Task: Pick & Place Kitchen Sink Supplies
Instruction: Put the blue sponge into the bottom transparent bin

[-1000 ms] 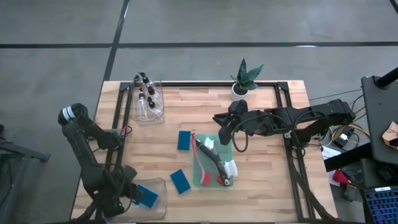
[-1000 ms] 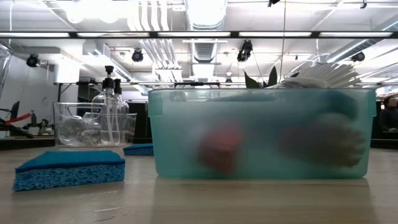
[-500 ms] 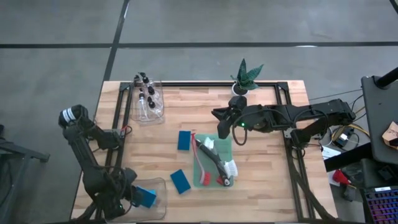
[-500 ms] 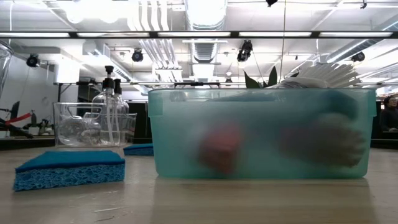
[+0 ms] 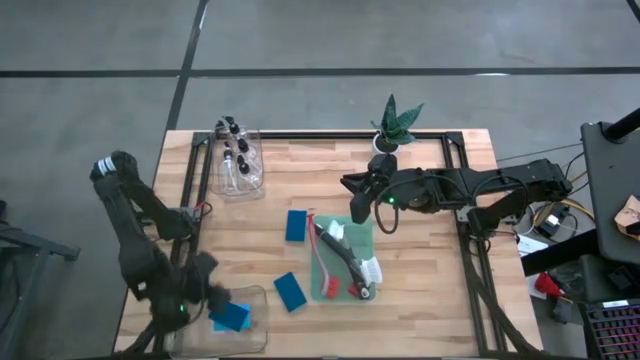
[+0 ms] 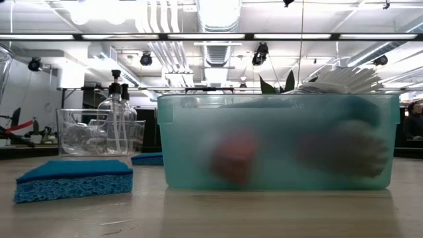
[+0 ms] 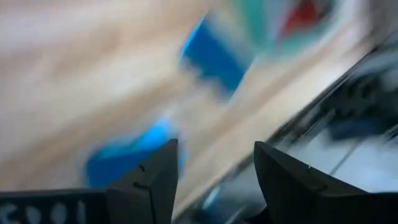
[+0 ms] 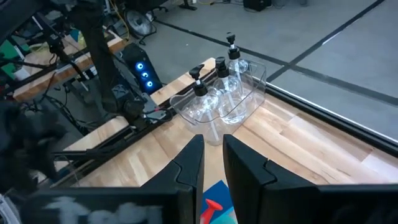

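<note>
Four blue sponges show in the high view. One [image 5: 297, 225] lies flat by the teal bin's far left corner. One [image 5: 290, 291] lies flat nearer the front. Two are inside the clear bin [image 5: 250, 338] at the front left. My left gripper [image 5: 207, 293] stands open above that bin, with nothing between its fingers [image 7: 155, 180]. My right gripper [image 5: 355, 205] hovers over the far end of the teal bin [image 5: 325, 262], which holds red and black brushes [image 5: 345, 262]. Its fingers [image 8: 189, 171] are nearly together and hold nothing. The clear bottles [image 5: 236, 158] stand in a clear bin at the far left.
A potted green plant [image 5: 396, 124] stands at the far edge, just beyond my right gripper. A black frame [image 5: 330, 134] runs along the table's far edge and both sides. In the low view the teal bin [image 6: 277, 142] fills the middle, with a sponge [image 6: 73, 178] to its left.
My left gripper has opened and let go of the blue sponge, which now lies in the clear front-left bin. It has then risen a little above the bin. My right gripper has shifted a little toward the far edge.
</note>
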`<state>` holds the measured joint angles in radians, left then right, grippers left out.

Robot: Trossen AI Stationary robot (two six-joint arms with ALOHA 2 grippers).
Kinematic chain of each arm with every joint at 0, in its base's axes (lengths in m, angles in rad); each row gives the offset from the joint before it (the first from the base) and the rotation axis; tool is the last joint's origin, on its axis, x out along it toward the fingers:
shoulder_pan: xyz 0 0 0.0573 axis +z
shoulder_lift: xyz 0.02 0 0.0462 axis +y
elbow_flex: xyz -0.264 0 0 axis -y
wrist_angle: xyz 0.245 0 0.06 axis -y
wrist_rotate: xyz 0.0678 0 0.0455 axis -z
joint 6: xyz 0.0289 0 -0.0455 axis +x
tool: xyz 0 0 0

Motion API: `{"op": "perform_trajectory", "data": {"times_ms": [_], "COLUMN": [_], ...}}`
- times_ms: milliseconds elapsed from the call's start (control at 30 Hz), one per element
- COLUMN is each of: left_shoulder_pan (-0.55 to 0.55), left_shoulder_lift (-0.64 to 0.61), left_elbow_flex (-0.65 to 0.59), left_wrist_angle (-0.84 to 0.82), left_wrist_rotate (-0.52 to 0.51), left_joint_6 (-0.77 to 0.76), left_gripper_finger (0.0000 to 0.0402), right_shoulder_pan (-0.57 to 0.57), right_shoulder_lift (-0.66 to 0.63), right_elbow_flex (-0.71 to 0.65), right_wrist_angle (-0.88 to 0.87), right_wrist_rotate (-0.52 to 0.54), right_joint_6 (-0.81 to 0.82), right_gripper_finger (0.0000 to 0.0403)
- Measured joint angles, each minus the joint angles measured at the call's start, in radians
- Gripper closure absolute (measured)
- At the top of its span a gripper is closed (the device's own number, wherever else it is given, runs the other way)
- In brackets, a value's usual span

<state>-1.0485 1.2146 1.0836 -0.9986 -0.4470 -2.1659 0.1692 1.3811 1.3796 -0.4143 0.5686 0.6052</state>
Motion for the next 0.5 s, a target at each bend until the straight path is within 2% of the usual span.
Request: {"op": "perform_trajectory", "data": {"times_ms": [133,200,500], "left_shoulder_pan": [0.073,0.132,0.471], "left_shoulder_lift": [-0.076,-0.104,-0.136], "left_elbow_flex": [-0.010,-0.010,-0.010], "left_wrist_angle": [-0.018,-0.019,-0.003], "left_wrist_rotate": [-0.305,-0.386,-0.325], "left_joint_6": [0.010,0.051,0.322], "left_gripper_finger": [0.0204,0.0206,0.0211], "right_shoulder_pan": [0.000,0.000,0.000], "right_shoulder_lift": [0.001,0.001,0.002], "right_elbow_flex": [0.000,0.000,0.000], "right_wrist_angle": [0.000,0.000,0.001], "right_wrist_rotate": [0.000,0.000,0.001], "right_joint_6": [-0.014,-0.014,-0.013], "right_gripper_finger": [0.0346,0.0346,0.0346]}}
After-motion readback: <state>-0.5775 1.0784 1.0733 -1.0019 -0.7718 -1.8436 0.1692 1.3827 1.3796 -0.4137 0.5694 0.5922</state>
